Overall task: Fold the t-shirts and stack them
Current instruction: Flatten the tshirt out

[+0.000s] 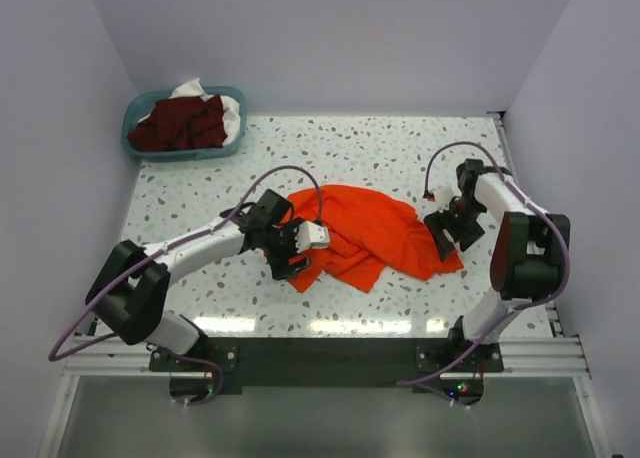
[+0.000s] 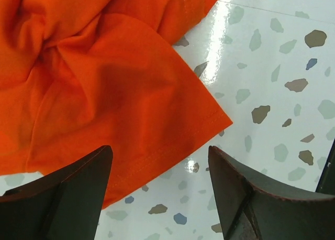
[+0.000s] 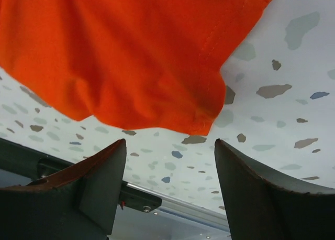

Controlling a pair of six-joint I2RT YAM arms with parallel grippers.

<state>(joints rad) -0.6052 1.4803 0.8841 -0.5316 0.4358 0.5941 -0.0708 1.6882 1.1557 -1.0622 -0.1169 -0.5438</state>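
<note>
Upper left: maroon t-shirts point(image 1: 180, 123) heaped in teal basket point(image 1: 182, 155), not yet folded. Centre: left gripper point(image 1: 298, 250) spread astride orange t-shirt point(image 1: 365, 233) corner, probably lining up pinch. Right: right gripper point(image 1: 447, 235) spread at opposite hem, holding nothing.

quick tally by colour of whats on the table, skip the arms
orange t-shirt: 1
teal basket: 1
maroon cloth pile: 1, shirts inside can't be counted
white cloth: 1 bundle
total: 4
</note>
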